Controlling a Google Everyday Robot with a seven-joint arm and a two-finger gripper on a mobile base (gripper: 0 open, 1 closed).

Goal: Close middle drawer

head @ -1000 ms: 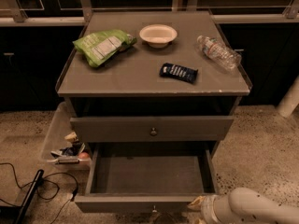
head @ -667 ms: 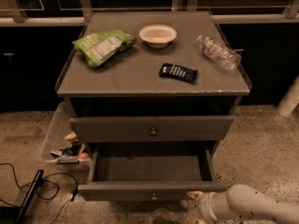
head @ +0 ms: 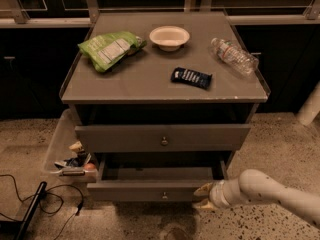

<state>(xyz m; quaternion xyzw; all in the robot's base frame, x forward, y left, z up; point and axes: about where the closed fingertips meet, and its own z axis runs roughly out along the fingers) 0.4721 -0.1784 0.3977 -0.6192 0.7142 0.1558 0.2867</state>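
The middle drawer (head: 150,191) is a grey drawer with a small round knob (head: 164,195), the lower of the two drawer fronts that show. It stands partly pulled out, with a strip of its plain grey inside showing behind the front. My gripper (head: 204,197), on a white arm coming in from the lower right, is at the right end of the drawer's front, against it. The first drawer (head: 162,137) above is nearly shut.
On the cabinet top (head: 150,84) lie a green chip bag (head: 109,49), a white bowl (head: 169,37), a dark snack bar (head: 191,77) and a plastic bottle (head: 233,56). A clear bin (head: 67,154) of small items stands left of the cabinet. Black cables (head: 35,204) lie on the floor at the lower left.
The middle drawer has slid well into the cabinet, so much less of its inside shows. My gripper has moved with its front, towards the cabinet.
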